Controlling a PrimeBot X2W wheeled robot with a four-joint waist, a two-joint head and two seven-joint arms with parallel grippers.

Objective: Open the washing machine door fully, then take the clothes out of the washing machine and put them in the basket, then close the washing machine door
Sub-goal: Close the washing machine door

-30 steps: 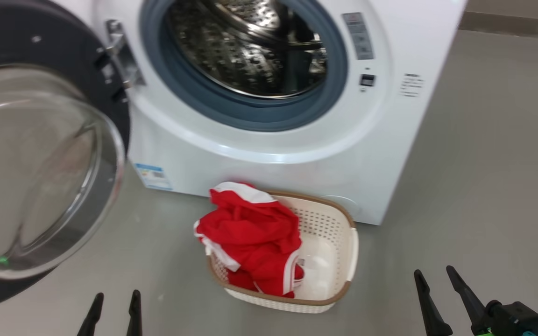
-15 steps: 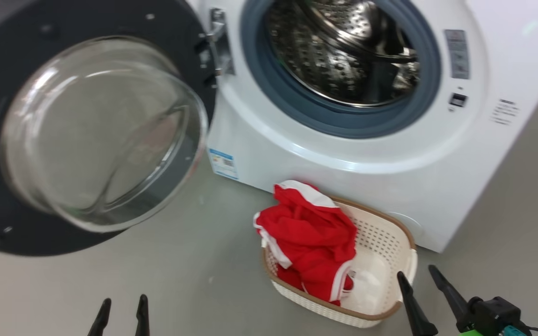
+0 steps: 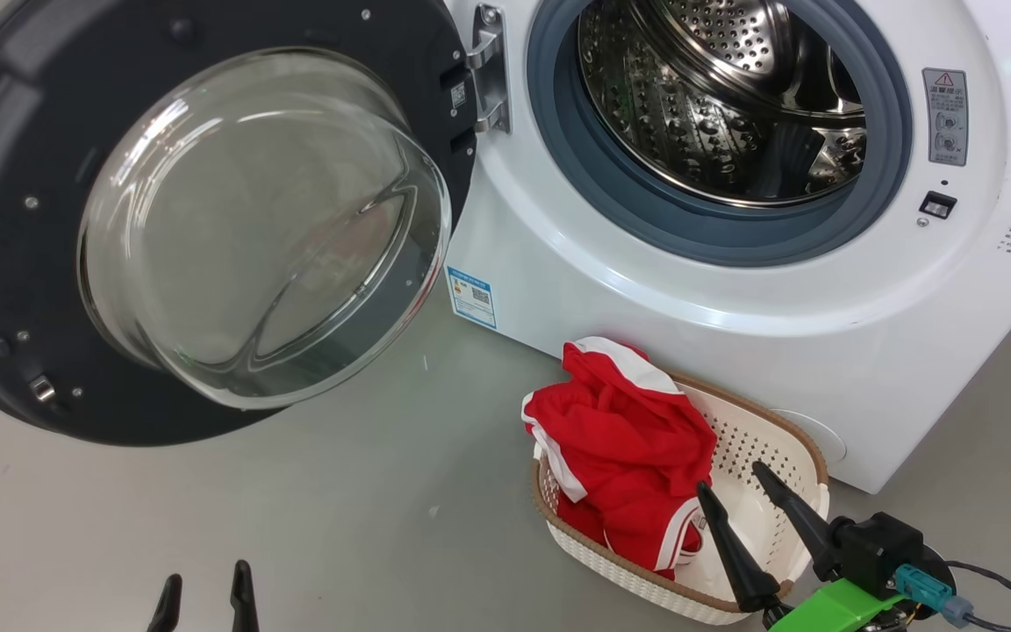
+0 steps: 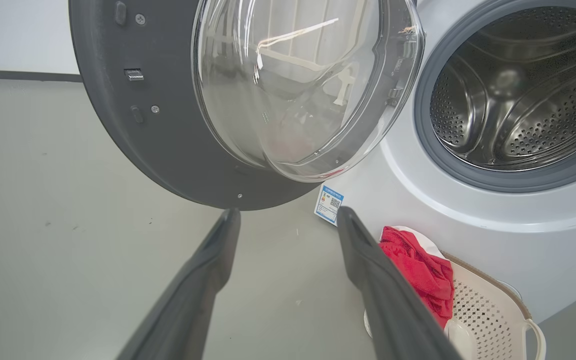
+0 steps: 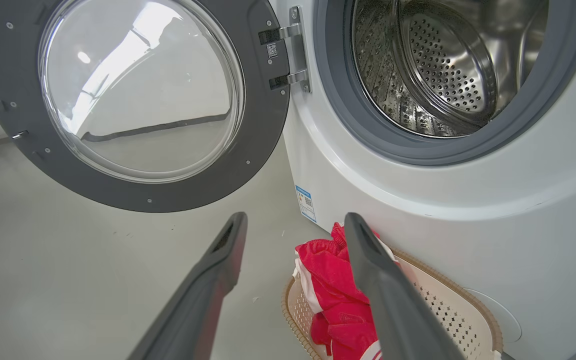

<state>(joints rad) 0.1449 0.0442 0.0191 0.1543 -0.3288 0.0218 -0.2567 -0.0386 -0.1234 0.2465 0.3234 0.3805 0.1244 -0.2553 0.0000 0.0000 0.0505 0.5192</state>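
Head view. The washing machine [image 3: 734, 325], a white front-loader, is seen from 12 to 3 o'clock, standing on a grey floor [image 3: 339, 527]. Its perforated steel drum [image 3: 716, 105] is exposed inside a grey-blue gasket [image 3: 576, 175]. The washing machine door [image 3: 260, 228] is swung wide open on a metal hinge [image 3: 488, 70] and is seen from 9 to 11 o'clock, with its bulging glass bowl turned toward the camera inside a dark rim. A small blue label sticker [image 3: 471, 297] is fixed low on the machine's front, just below the door's edge.

The basket [image 3: 620, 575] is set on the floor at 5 o'clock, close to the foot of the machine. The clothes [image 3: 628, 439], red with white trim, are heaped in its left half and rise above the brown rim; the right half is bare.

The left gripper [image 3: 207, 575] is seen at 7 o'clock over bare floor, well apart from the basket, with its jaws spread and nothing between them. The right gripper [image 3: 727, 476] is seen at 5 o'clock, its fingers drawn across the basket's bare half just beside the clothes. Its jaws are likewise spread and nothing is held. Contact with the basket cannot be judged.

In both wrist views, the open door, the drum and the filled basket are seen beyond the parted fingers.
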